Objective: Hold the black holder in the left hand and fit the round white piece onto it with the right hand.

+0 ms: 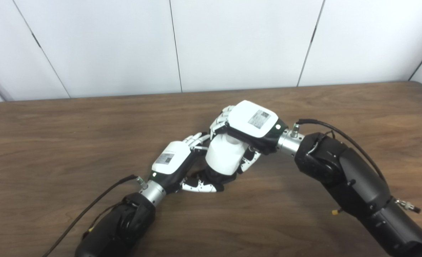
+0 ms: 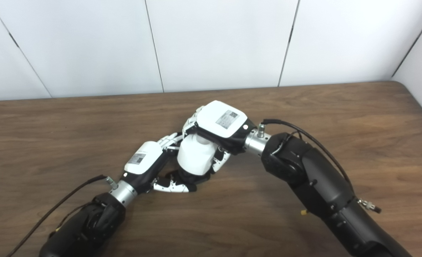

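Near the middle of the wooden table, my left hand (image 1: pixel 175 165) is shut on the black holder (image 1: pixel 216 175), of which only a dark lower part shows between its fingers. The round white piece (image 1: pixel 225 154) sits directly on top of the holder. My right hand (image 1: pixel 250 123) comes from the right and is shut on the white piece from above, its fingers wrapped around the far and near sides. The same group shows in the right eye view: left hand (image 2: pixel 145 165), white piece (image 2: pixel 196 156), right hand (image 2: pixel 220 123). The joint between piece and holder is hidden.
The brown wooden table (image 1: pixel 71 142) has its far edge against white wall panels (image 1: pixel 232 39). A black cable (image 1: pixel 89 210) trails from my left wrist toward the bottom left. Another cable (image 1: pixel 339 134) loops over my right forearm.
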